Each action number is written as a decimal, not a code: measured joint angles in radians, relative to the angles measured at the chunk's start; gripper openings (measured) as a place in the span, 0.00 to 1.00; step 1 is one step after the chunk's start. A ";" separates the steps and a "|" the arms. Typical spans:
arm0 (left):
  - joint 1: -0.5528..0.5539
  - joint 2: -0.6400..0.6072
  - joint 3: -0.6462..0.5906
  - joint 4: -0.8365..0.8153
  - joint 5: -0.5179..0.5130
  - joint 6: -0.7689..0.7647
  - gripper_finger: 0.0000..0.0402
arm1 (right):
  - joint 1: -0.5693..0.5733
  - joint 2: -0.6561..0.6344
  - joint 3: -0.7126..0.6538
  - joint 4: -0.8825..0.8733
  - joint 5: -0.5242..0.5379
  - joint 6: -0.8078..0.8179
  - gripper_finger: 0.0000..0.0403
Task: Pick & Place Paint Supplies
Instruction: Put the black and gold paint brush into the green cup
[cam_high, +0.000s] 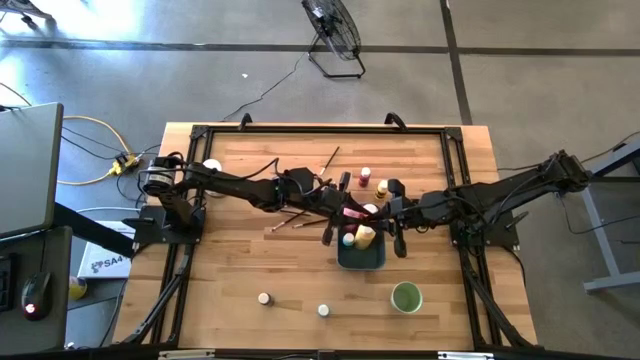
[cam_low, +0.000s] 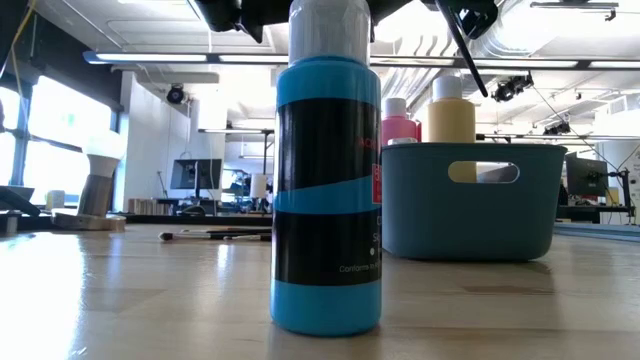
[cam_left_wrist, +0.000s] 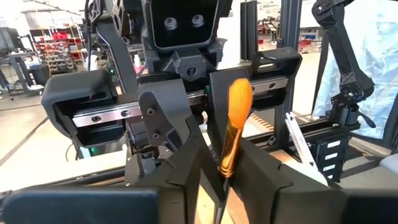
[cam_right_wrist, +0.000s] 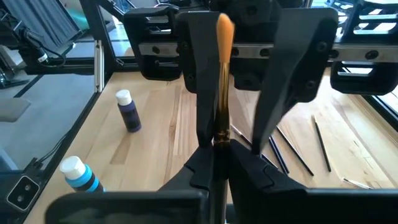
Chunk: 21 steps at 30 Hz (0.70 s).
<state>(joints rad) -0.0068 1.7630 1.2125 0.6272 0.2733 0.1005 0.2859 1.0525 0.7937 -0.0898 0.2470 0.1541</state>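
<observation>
Hidden and cut-off parts

In the low view the blue bottle (cam_low: 327, 190) fills the foreground, its cap cut by the top edge, and it hides part of the tray (cam_low: 470, 200). The paintbrush (cam_right_wrist: 222, 87) handle disappears between the right gripper (cam_right_wrist: 219, 163) fingers (cam_right_wrist: 200, 165).

Orange-bristled paintbrush (cam_right_wrist: 222, 74) upright, bristles up. Pink (cam_low: 399, 120) & yellow bottles (cam_low: 451, 110) stand in tray. Loose brushes (cam_right_wrist: 320, 145) lie flat on wood nearby.
</observation>
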 joint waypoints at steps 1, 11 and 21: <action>0.000 0.000 0.000 0.000 0.000 0.000 0.26 | 0.000 0.000 0.000 0.000 0.000 0.000 0.05; 0.003 -0.046 -0.001 -0.038 0.007 0.020 0.34 | 0.007 -0.009 0.000 0.013 0.010 -0.005 0.05; 0.028 -0.187 -0.001 -0.281 -0.010 0.050 0.35 | 0.014 -0.104 0.000 -0.039 0.078 -0.048 0.05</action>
<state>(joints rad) 0.0216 1.5763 1.2118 0.3465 0.2636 0.1506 0.3000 0.9485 0.7937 -0.1287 0.3246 0.1060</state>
